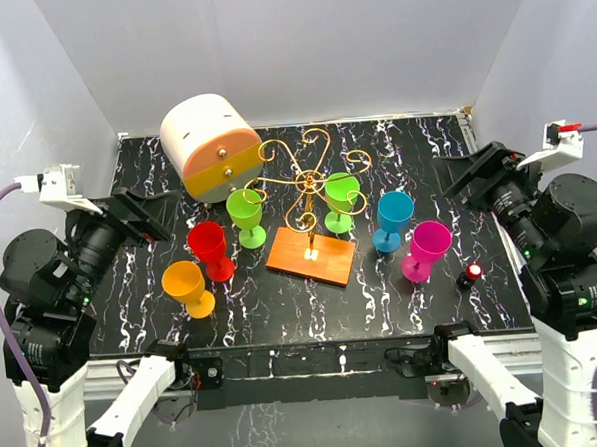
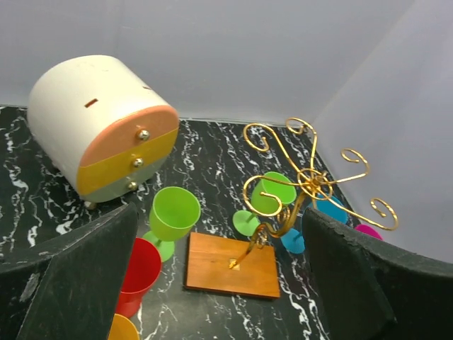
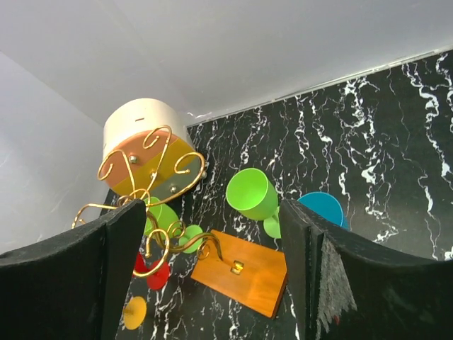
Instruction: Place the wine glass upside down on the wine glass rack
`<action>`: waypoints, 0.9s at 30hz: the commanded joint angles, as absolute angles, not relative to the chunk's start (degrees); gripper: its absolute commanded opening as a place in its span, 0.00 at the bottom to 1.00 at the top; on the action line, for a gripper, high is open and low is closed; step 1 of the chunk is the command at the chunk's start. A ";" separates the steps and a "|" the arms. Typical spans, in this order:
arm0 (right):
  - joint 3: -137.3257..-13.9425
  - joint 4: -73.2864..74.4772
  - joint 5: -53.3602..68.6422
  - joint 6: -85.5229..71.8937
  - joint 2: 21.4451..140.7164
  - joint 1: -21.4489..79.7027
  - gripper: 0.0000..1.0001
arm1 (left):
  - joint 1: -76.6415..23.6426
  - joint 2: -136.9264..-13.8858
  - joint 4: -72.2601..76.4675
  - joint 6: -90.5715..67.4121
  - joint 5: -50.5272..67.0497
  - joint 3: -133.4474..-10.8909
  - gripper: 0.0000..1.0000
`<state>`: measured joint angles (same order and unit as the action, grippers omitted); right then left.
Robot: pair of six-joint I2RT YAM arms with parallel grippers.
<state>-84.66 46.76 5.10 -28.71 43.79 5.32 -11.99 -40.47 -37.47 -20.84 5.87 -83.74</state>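
The left gripper (image 2: 219, 237) was held at the left edge of the table (image 1: 453, 305), raised above it, with its jaws spread wide and closed on nothing. The right gripper (image 3: 212, 234) was held at the right edge in the same manner, with jaws apart but somewhat less widely and with no object between them. Both grippers were pointed inward, and the wine glass rack (image 1: 306, 183) was framed between the fingers in each wrist view.

The rack was located near the centre of the black, white-veined table. It was seen as a gold wire post with curled arms spreading from the top, fixed upright on a flat orange base (image 1: 326, 262).

Six wine glasses were set around the rack, all upright on their feet with the bowls open upward:

- The left green wine glass (image 1: 245, 211) was placed just beside the base, at its far left corner.
- The right green wine glass (image 1: 339, 196) was placed behind the base, to the right of the post, partly seen through the wire arms.
- The blue wine glass (image 1: 393, 217) was placed to the right of the base, with the magenta wine glass (image 1: 428, 245) just beside it on the nearer side.
- The red wine glass (image 1: 210, 246) was placed to the left of the base, with the orange wine glass (image 1: 187, 284) close to it and nearer the arms.

A cream-and-orange drum-shaped box (image 1: 209, 143) was positioned at the far left, behind the left green wine glass. A small red-topped object (image 1: 473, 271) — too small to identify — was observed near the right edge, beside the magenta wine glass.
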 commanded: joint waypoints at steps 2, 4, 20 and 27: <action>-88.99 52.90 6.68 -32.49 42.71 4.61 0.77 | -11.14 -41.12 -38.63 -25.31 14.76 -85.85 0.99; -89.06 54.56 7.93 -32.72 42.19 4.56 0.78 | -11.46 -41.27 -38.47 -25.96 17.27 -85.53 0.99; -85.09 70.19 -1.87 -25.83 40.94 4.32 0.73 | -12.82 -38.24 -38.80 -27.85 22.78 -83.50 0.99; -71.25 65.69 -4.51 -24.26 41.62 4.30 0.64 | -12.86 -39.01 -38.08 -28.03 23.24 -81.80 0.99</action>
